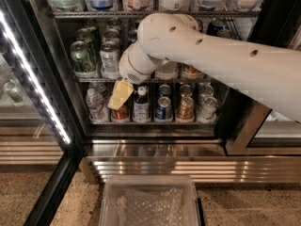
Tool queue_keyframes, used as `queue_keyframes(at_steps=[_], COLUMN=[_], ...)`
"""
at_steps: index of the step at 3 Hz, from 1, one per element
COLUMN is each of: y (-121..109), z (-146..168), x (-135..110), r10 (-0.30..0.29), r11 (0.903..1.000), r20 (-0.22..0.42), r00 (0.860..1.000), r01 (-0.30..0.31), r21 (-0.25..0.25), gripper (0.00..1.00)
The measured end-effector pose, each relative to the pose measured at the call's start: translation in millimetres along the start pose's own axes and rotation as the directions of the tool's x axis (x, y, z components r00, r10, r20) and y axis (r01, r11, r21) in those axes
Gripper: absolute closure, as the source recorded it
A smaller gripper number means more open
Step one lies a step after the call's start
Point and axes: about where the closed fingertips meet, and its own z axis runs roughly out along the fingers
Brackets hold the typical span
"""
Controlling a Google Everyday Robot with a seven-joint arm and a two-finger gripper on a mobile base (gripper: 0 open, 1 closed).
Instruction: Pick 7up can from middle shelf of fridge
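The fridge [51, 74] stands open with its light strip [33, 74] at the left. The 7up can [109, 58], pale silvery-white, stands on the middle shelf [94, 79], second row from the left, beside a dark green can [82, 58]. My gripper [120, 94], yellowish at its tip, hangs from the white arm [211, 55] that reaches in from the right. It is just below the shelf's front rail, below and slightly right of the 7up can, not touching it. The arm hides the middle of the shelf.
The bottom shelf holds a water bottle [95, 105], a red can [121, 114] behind the gripper, a dark bottle [141, 105], a blue-and-silver can [163, 108] and more cans. Cans fill the top shelf [141, 14]. A clear plastic bin [150, 201] lies on the floor in front.
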Motion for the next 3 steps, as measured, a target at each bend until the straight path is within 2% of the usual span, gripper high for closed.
queue_keyframes(at_steps=[2, 3], y=[-14, -25], z=[21, 30], x=[-10, -17], r10=[0.009, 0.017], r11=[0.9996, 0.9992], r20=[0.020, 0.050], r00=[1.000, 0.999], r01=[-0.010, -0.019], r21=[0.027, 0.036], gripper=[0.00, 0.07])
